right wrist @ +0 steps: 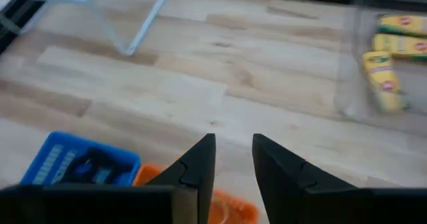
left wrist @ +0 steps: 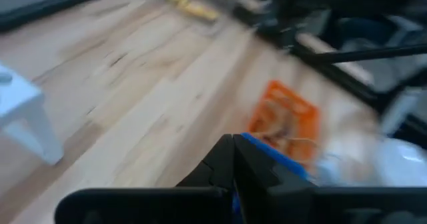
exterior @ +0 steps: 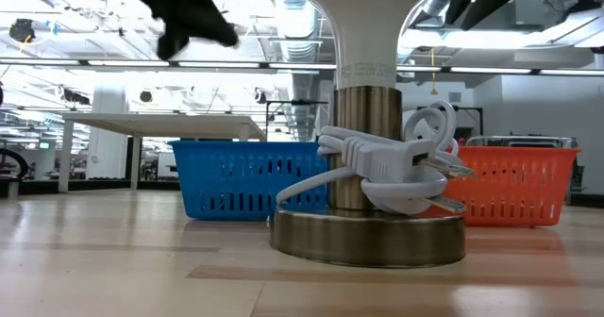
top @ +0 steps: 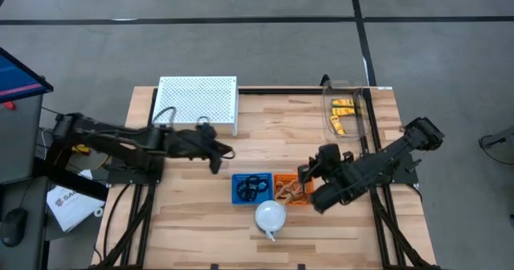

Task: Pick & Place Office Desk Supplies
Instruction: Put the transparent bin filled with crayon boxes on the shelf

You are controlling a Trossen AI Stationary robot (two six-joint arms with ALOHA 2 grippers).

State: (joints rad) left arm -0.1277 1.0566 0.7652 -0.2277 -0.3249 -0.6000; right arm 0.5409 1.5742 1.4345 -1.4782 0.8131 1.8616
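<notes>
On the wooden table (top: 201,222), a blue basket (top: 252,188) with small black rings (top: 251,190) sits touching an orange basket (top: 287,190) of tan rubber bands (top: 289,191). Yellow packets (top: 343,109) lie in a clear tray (top: 345,113) at the table's far right corner. The right gripper (top: 307,173) hovers over the orange basket, its fingers (right wrist: 200,161) slightly parted and holding nothing. The left gripper (top: 221,159) hangs near the blue basket; its fingers look closed and empty, though the wrist view is blurred. A white domed lamp (top: 271,216) stands just in front of the baskets, and a white perforated rack (top: 197,101) stands at the back.
</notes>
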